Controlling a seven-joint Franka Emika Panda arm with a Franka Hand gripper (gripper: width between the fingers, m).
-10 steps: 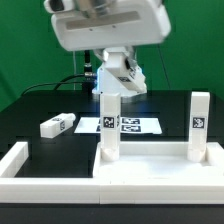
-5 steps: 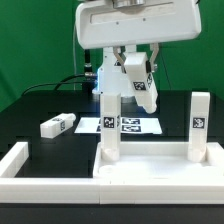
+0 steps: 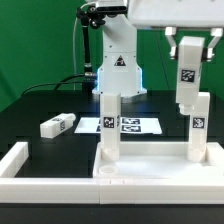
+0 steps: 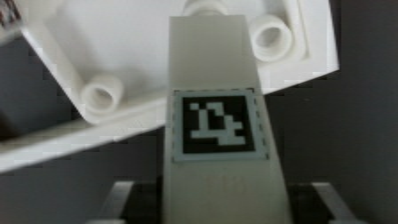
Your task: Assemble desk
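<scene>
Robot arm point(image 3: 120, 60) holds a tagged leg point(image 3: 187, 78) aloft at the exterior view's right.
The rimmed white desk top point(image 3: 150, 172) lies in the foreground on the black desk point(image 3: 60, 105), a border rail point(image 3: 18, 160) at its left. Two upright legs stand on it, a left one point(image 3: 110, 125) and a right one point(image 3: 200, 125); the raised leg, jaws clamped on its sides, hangs near the right one's top. A spare leg point(image 3: 57, 126) lies flat beside the marker board point(image 3: 135, 124). In the wrist view its tag point(image 4: 219, 122) resembles a 4.
</scene>
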